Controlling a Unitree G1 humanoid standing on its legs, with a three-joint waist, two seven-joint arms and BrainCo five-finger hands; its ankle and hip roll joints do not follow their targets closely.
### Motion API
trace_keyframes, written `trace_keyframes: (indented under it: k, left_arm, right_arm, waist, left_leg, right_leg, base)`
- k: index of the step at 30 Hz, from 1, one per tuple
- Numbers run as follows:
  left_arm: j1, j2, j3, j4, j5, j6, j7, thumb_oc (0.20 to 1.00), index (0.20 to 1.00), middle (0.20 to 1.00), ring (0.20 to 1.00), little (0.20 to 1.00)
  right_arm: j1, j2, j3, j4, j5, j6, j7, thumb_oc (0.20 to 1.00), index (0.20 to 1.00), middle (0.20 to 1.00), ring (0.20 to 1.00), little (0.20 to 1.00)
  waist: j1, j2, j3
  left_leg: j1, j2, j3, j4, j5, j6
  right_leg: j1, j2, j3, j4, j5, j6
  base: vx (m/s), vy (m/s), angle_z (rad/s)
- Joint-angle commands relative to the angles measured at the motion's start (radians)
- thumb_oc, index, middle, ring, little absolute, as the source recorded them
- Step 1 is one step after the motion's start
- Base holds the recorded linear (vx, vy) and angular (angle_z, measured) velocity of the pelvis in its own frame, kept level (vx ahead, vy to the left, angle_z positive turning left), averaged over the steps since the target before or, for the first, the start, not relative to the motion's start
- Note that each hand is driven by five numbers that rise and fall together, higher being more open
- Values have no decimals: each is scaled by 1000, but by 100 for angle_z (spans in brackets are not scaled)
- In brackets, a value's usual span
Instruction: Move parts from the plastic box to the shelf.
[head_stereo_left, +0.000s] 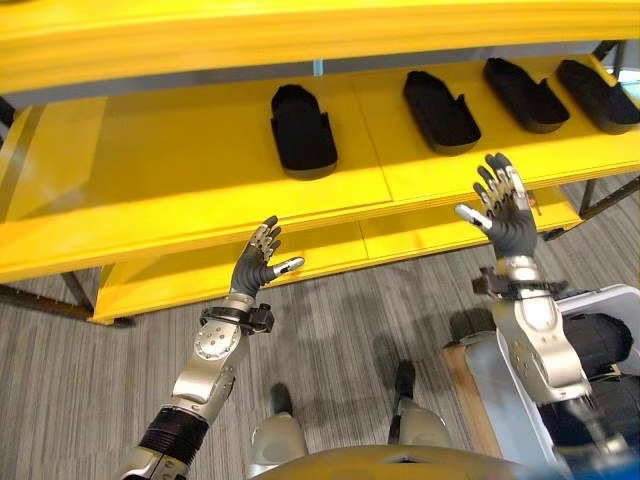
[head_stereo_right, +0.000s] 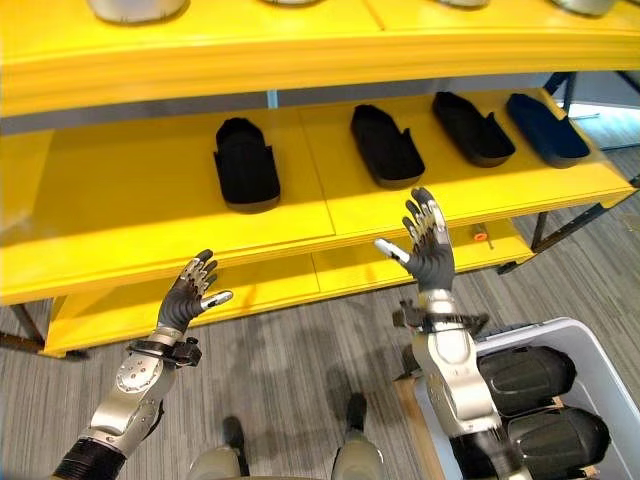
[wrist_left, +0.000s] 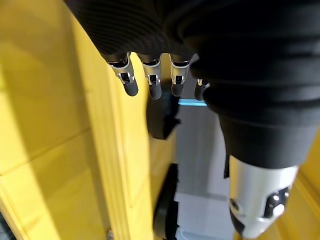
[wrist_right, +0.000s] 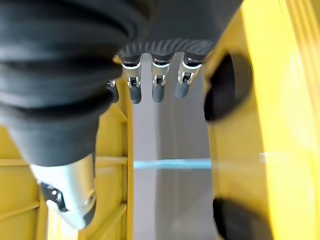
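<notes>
- On the middle board of the yellow shelf, 4 black parts lie in a row, well apart from one another: one part near the centre seam, a second part to its right, a third part, and a fourth part at the far right end.
- At the lower right, more dark parts lie packed in the white plastic box, which stands on the floor beside the right arm.
- The shelf has a higher board carrying pale objects (cut off at the frame edge, too little to tell what they are) and a lower board near the ground.
- The floor is grey striped carpet; dark metal legs hold the shelf at its right end.
- A small orange item lies on the lower board behind the right hand.
- The left hand hangs in front of the shelf's front edge, fingers straight and slightly spread, holding nothing.
- The right hand is raised before the shelf edge below the second part, fingers straight and fanned, thumb out to the side, empty and touching nothing.
</notes>
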Motion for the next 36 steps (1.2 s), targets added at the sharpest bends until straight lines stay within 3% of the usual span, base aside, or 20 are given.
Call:
trace_keyframes:
  k: [1, 8, 10, 13, 17, 19, 20, 21, 22, 23, 24, 25, 26, 27, 28, 29, 30, 32, 36]
  left_arm:
    - [-15, 7, 24, -2, 60, -93, 10, 1000, 1000, 1000, 1000, 1000]
    - [9, -3, 25, -5, 65, -112, 13, 1000, 1000, 1000, 1000, 1000]
    - [4, -17, 21, 5, 50, -124, 23, 1000, 1000, 1000, 1000, 1000]
    - [7, -29, 14, 8, 45, -127, 24, 1000, 1000, 1000, 1000, 1000]
    - [3, -46, -3, 13, 32, -122, 14, 1000, 1000, 1000, 1000, 1000]
    - [-9, -57, -18, 13, 26, -115, 4, 1000, 1000, 1000, 1000, 1000]
    - [-10, -57, -19, 13, 27, -115, 5, 1000, 1000, 1000, 1000, 1000]
    - [-16, -61, -29, 15, 27, -112, -2, 1000, 1000, 1000, 1000, 1000]
    - [-16, -65, -40, 16, 23, -109, -12, 1000, 1000, 1000, 1000, 1000]
    - [-17, -65, -40, 17, 23, -109, -12, 1000, 1000, 1000, 1000, 1000]
    - [-25, -71, -44, 10, 26, -109, 4, 1000, 1000, 1000, 1000, 1000]
    - [-30, -75, -44, 10, 28, -109, 9, 1000, 1000, 1000, 1000, 1000]
    - [-40, -80, -48, 9, 40, -109, 19, 1000, 1000, 1000, 1000, 1000]
    - [-42, -80, -48, 9, 40, -109, 20, 1000, 1000, 1000, 1000, 1000]
    - [-38, -83, -39, -2, 54, -108, 21, 1000, 1000, 1000, 1000, 1000]
    - [-38, -83, -39, -1, 54, -108, 21, 1000, 1000, 1000, 1000, 1000]
    - [-35, -83, -36, -7, 58, -110, 19, 1000, 1000, 1000, 1000, 1000]
    - [-25, -88, -31, -7, 37, -110, -5, 1000, 1000, 1000, 1000, 1000]
    - [-18, -64, -33, -17, 38, -112, -6, 1000, 1000, 1000, 1000, 1000]
  right_arm:
    - [-13, -25, -58, -84, -116, -90, 33, 1000, 1000, 1000, 1000, 1000]
    - [75, -17, -37, -50, -86, -88, 62, 1000, 1000, 1000, 1000, 1000]
    - [90, -25, -41, -42, -75, -102, 48, 1000, 1000, 1000, 1000, 1000]
    - [87, -37, -40, -45, -80, -107, 40, 1000, 1000, 1000, 1000, 1000]
    - [104, -58, -61, -50, -89, -115, 31, 1000, 1000, 1000, 1000, 1000]
    - [126, -72, -92, -53, -100, -121, 14, 1000, 1000, 1000, 1000, 1000]
    - [127, -71, -94, -54, -100, -121, 14, 1000, 1000, 1000, 1000, 1000]
    - [138, -77, -108, -56, -100, -125, 8, 1000, 1000, 1000, 1000, 1000]
    - [151, -82, -123, -56, -107, -122, 0, 1000, 1000, 1000, 1000, 1000]
    - [151, -82, -124, -57, -107, -121, 0, 1000, 1000, 1000, 1000, 1000]
    - [128, -75, -116, -44, -116, -120, -8, 1000, 1000, 1000, 1000, 1000]
    - [113, -72, -109, -34, -117, -123, -10, 1000, 1000, 1000, 1000, 1000]
    - [88, -61, -94, -16, -122, -126, -18, 1000, 1000, 1000, 1000, 1000]
    - [86, -61, -94, -14, -122, -127, -19, 1000, 1000, 1000, 1000, 1000]
    - [55, -52, -70, 16, -122, -121, -6, 1000, 1000, 1000, 1000, 1000]
    - [55, -52, -70, 16, -122, -121, -6, 1000, 1000, 1000, 1000, 1000]
    - [39, -46, -58, 29, -124, -115, 1, 1000, 1000, 1000, 1000, 1000]
    - [29, -21, -38, 52, -73, -105, 33, 1000, 1000, 1000, 1000, 1000]
    - [21, 5, -14, 52, -44, -99, 50, 1000, 1000, 1000, 1000, 1000]
  waist:
    - [6, 8, 2]
    - [-32, 35, -3]
    - [-61, 62, 5]
    - [-71, 74, 13]
    - [-78, 88, 20]
    - [-75, 83, 30]
    - [-78, 86, 32]
    - [-89, 78, 32]
    - [-88, 71, 41]
    - [-88, 71, 41]
    - [-53, 55, 51]
    - [-33, 50, 54]
    - [-7, 46, 55]
    - [-9, 44, 55]
    - [10, 40, 56]
    - [10, 40, 55]
    - [17, 38, 55]
    - [0, 40, 40]
    - [-18, 37, 25]
  left_leg:
    - [-30, 57, -26, -16, 53, -4]
    - [14, 95, 14, -8, 50, -20]
    - [20, 141, 19, 15, 65, -40]
    - [28, 161, 14, 34, 62, -46]
    - [3, 202, -16, 65, 124, -66]
    - [-36, 228, -29, 127, 194, -78]
    - [-44, 231, -39, 135, 193, -80]
    - [-54, 237, -2, 167, 180, -85]
    - [-84, 204, 25, 213, 153, -61]
    - [-85, 203, 24, 216, 151, -60]
    - [-130, 40, -107, 217, 66, -13]
    - [-142, -36, -186, 204, 24, 2]
    - [-149, -143, -302, 179, 0, 21]
    - [-150, -145, -303, 176, 4, 22]
    - [-137, -241, -427, 159, -18, 63]
    - [-138, -242, -427, 158, -17, 63]
    - [-136, -276, -482, 166, -29, 78]
    - [-99, -245, -420, 113, -30, 100]
    - [-52, -233, -360, 31, -22, 125]
  right_leg:
    - [110, -62, -6, 58, -52, 92]
    - [105, -32, 47, 81, -86, 76]
    - [95, 15, 91, 107, -128, 47]
    - [97, 39, 109, 125, -151, 32]
    - [99, 99, 115, 138, -183, -11]
    - [132, 134, 100, 124, -195, -45]
    - [134, 137, 94, 122, -195, -47]
    - [154, 140, 84, 118, -213, -53]
    - [171, 139, 63, 109, -207, -61]
    - [172, 138, 63, 107, -206, -60]
    - [155, 121, 88, 97, -186, -51]
    - [148, 124, 104, 100, -182, -51]
    - [133, 140, 134, 107, -173, -48]
    - [131, 138, 133, 108, -172, -47]
    - [109, 165, 185, 126, -162, -45]
    - [108, 165, 184, 126, -162, -45]
    - [95, 173, 214, 131, -158, -42]
    - [84, 175, 240, 130, -153, -34]
    - [53, 165, 283, 146, -147, -14]
  base:
    - [9, -30, -22]
    - [3, -60, -22]
    - [-37, -190, -17]
    - [-15, -143, -20]
    - [-26, -177, -6]
    - [-23, -281, -2]
    - [36, -238, 2]
    - [3, -132, 48]
    - [9, -120, 56]
    - [-82, -21, 60]
    - [-28, 34, 7]
    - [0, 36, -27]
    - [35, 11, -62]
    - [60, 11, -116]
    - [31, 4, -130]
    - [28, 15, -141]
    - [16, 42, -136]
    - [59, 181, -97]
    - [20, 172, -55]
